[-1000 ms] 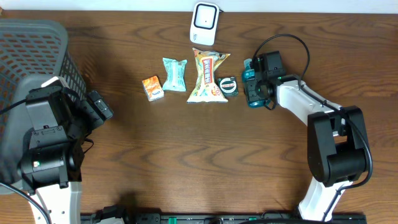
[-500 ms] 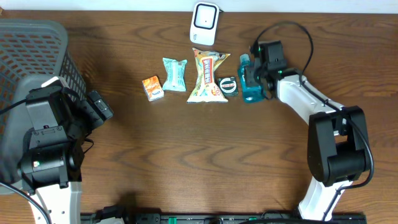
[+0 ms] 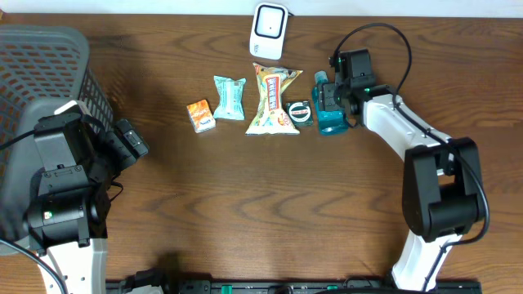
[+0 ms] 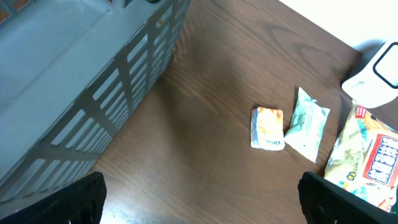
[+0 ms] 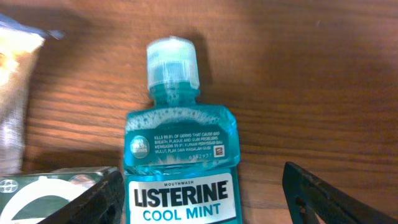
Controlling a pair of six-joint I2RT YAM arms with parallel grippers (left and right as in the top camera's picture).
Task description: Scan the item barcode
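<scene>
Centre right: the right gripper [image 5: 202, 177] is released, its 2 fingers [image 5: 102, 199] spread wide on either side of a mouthwash bottle [image 5: 180, 155]. The bottle lies flat on the table [image 5: 298, 74], label up, with its cap [image 5: 173, 62] pointing away from the wrist camera. The finger nearer the small green pack [image 5: 43, 199] sits just beside the bottle; whether it touches cannot be told. The other finger stands clear of it.

Overhead, the bottle forms the right end of a row of 5 items. Beside it is the green pack, then a snack bag [image 3: 274, 100], a pale teal packet [image 3: 230, 96] and an orange packet [image 3: 200, 115]. A white scanner [image 3: 269, 30] stands beyond the snack bag at the table's far edge.

Far left: the left gripper [image 4: 202, 199] is released, fingers set wide apart, hovering near a grey basket [image 4: 93, 74], well apart from the row.
</scene>
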